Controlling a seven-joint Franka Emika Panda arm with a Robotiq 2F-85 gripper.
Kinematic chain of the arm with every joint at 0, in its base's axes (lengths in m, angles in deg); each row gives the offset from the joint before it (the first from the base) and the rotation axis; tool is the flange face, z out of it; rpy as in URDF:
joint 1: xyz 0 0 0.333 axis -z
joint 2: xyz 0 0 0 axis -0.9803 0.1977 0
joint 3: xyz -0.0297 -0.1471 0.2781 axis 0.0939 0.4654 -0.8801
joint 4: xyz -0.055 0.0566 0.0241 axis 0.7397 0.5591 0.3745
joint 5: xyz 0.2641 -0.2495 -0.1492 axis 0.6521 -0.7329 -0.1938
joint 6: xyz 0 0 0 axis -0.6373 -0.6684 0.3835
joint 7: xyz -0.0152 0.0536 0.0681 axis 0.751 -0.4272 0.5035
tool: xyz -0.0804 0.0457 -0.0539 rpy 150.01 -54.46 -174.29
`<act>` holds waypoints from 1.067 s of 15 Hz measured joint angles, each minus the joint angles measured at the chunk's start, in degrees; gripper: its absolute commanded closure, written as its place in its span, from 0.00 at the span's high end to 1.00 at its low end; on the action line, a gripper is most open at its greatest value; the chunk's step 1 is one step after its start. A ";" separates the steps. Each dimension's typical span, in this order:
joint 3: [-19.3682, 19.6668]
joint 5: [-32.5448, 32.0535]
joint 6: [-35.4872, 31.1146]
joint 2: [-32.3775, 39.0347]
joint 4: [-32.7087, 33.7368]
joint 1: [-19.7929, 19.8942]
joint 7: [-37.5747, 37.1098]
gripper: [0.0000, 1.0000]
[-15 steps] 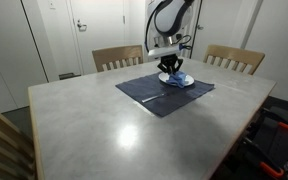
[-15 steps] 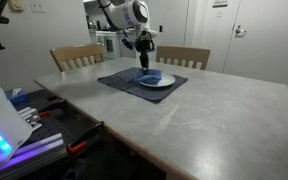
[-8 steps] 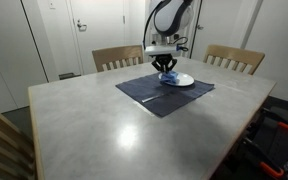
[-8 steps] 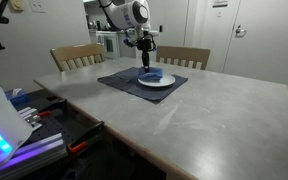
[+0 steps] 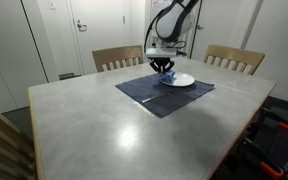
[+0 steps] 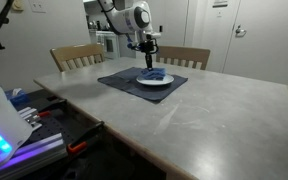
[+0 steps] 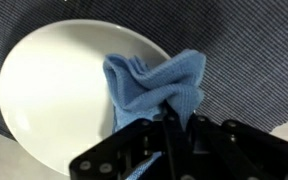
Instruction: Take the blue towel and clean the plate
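Blue cloth fills the middle of the wrist view: the blue towel (image 7: 156, 88) is pinched by a gathered ridge in the claw (image 7: 170, 118), whose fingers are closed tight on the fabric, so the rest hangs below in loose folds. Such a narrow pinch on bunched layers makes sense, since a soft bundle offers no firm edge and a grip on several layers is less likely to slip during rubbing. The towel is over one side of the plate (image 7: 54, 100), reaching toward its rim, and most of the white surface lies bare beside it. From the wrist view it cannot be told whether the lowest folds touch the plate. In an exterior view the towel (image 6: 154, 75) sits low over the dish, with the arm coming straight down from above, a pose that suits pressing the cloth and sweeping it across. The plate lies on a dark placemat (image 5: 144, 95) on the grey worktop (image 5: 94, 130), which probably keeps it from sliding under the wipe. By the look of it, the wiping step is in hand, and the bare part of the plate was partly covered a moment ago.
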 measured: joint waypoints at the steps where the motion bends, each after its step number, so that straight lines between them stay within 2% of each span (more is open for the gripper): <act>1: 0.24 0.00 -0.58 0.07 -0.08 0.03 0.15 0.02; 7: 2.20 0.00 -3.98 0.17 -0.88 0.09 0.26 0.02; 12: 3.52 0.00 -4.36 0.23 -1.31 -0.05 -0.01 0.02; 16: 5.80 -0.08 -5.57 0.31 -1.87 -1.38 -2.67 0.02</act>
